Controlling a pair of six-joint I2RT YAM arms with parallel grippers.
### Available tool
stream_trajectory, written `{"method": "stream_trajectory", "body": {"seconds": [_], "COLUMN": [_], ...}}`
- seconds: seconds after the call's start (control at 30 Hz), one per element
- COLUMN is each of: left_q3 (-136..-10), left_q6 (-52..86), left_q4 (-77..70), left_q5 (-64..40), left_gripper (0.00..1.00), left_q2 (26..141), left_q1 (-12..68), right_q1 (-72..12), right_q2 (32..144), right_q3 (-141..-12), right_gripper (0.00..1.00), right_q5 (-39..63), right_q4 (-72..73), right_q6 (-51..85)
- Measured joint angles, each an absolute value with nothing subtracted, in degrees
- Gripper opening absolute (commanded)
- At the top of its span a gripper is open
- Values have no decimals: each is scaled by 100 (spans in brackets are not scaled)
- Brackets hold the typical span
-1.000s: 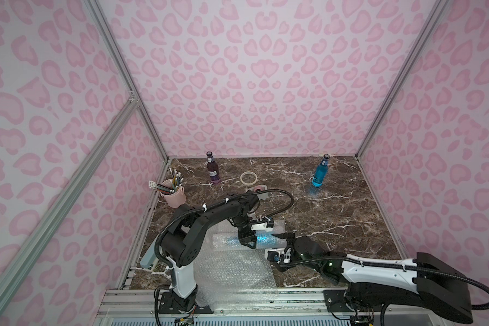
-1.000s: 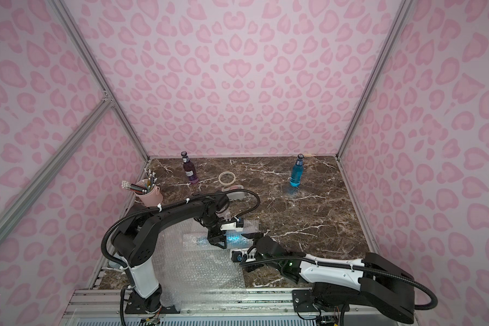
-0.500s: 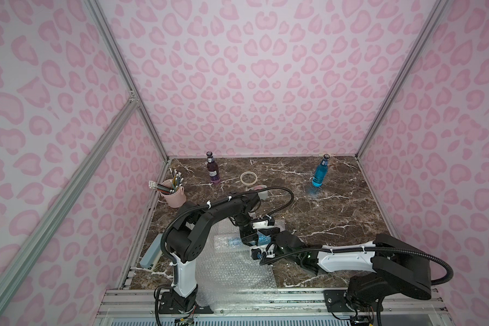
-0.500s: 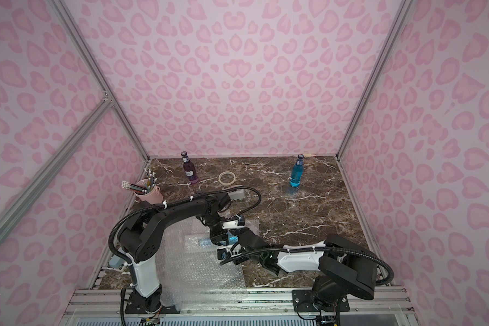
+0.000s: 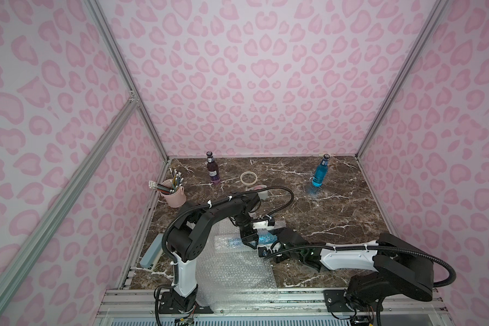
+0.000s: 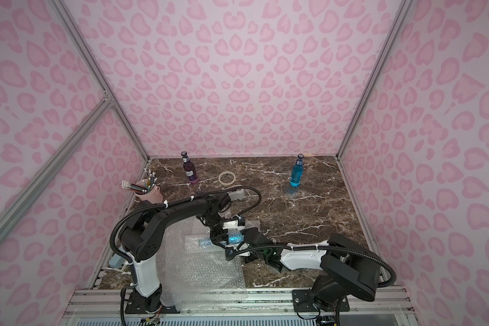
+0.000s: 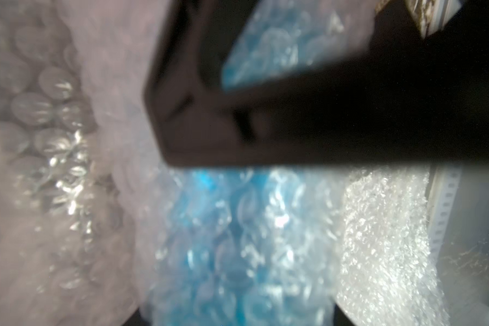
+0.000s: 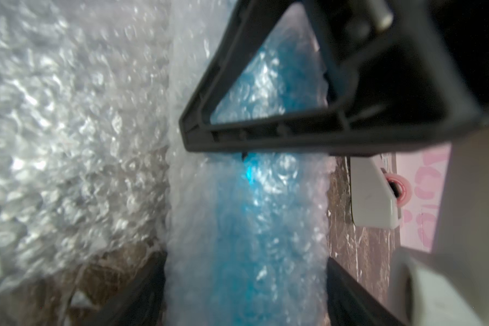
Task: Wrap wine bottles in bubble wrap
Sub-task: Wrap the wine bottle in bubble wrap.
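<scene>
A blue wine bottle rolled in bubble wrap (image 5: 233, 242) (image 6: 201, 242) lies on its side at the front of the table. My left gripper (image 5: 249, 243) (image 6: 218, 240) (image 7: 239, 316) comes down from above, shut on the bundle's middle. My right gripper (image 5: 261, 248) (image 8: 244, 296) reaches in from the right, its fingers (image 8: 141, 296) pressed against both sides of the bundle's thick end. A flat bubble wrap sheet (image 5: 232, 272) (image 6: 198, 268) lies under and in front of it. A purple bottle (image 5: 213, 172) and a blue bottle (image 5: 319, 176) stand at the back.
A pale tape roll (image 5: 248, 178) lies at the back centre, a tape dispenser (image 5: 261, 193) just in front of it. A pink cup of pencils (image 5: 174, 193) stands at the left. A grey-blue tool (image 5: 151, 254) lies by the left front edge. Patterned walls enclose the marble table (image 5: 336, 214).
My right gripper has come down onto the wrapped bottle's end and its jaws have narrowed slightly. The left gripper has kept its hold in the same place.
</scene>
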State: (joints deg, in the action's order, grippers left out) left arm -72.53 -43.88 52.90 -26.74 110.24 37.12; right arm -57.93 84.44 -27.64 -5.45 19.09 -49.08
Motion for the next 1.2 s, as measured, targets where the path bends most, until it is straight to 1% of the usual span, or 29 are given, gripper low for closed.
{"method": "stream_trajectory", "body": {"seconds": [0.23,0.37,0.43,0.57,0.7,0.77,0.83,0.9,0.93,1.2], "left_q3": [-7310,-7312,-7312,-7284,-7279,-7282,-7279,-7264,-7244,-7074], "left_q6": [-4327,-4362,-4359,-4362,-4407,-4405,-4399,-4377,-4359,-4263], "left_q4": [5240,5286,5290,5295,5273,5242,5223,5166,5120,5280], "left_q5": [-2724,-2810,-2794,-2810,-2805,-2720,-2620,-2495,-2401,-1802], "left_gripper": [55,59,61,67,76,79,82,91,93,93], "left_q2": [11054,11056,11056,11041,10989,10921,10794,10621,10506,9677], "left_q1": [3686,3693,3686,3697,3704,3701,3697,3697,3697,3544], "right_q1": [-5885,-5937,-5935,-5848,-5787,-5754,-5706,-5666,-5649,-5433], "right_q2": [8868,9122,9194,9220,9150,9124,9115,9105,9085,9043], "right_q3": [-2985,-3157,-3170,-3170,-3181,-3221,-3293,-3345,-3358,-3553], "right_gripper": [87,84,79,66,55,52,51,51,50,50], "right_q5": [-705,-753,-784,-685,-523,-401,-274,-152,-71,429], "right_q4": [2272,2383,2458,2383,2150,2032,1870,1734,1669,1190], "right_q6": [-5009,-4921,-4890,-4814,-4718,-4692,-4668,-4619,-4587,-4268]}}
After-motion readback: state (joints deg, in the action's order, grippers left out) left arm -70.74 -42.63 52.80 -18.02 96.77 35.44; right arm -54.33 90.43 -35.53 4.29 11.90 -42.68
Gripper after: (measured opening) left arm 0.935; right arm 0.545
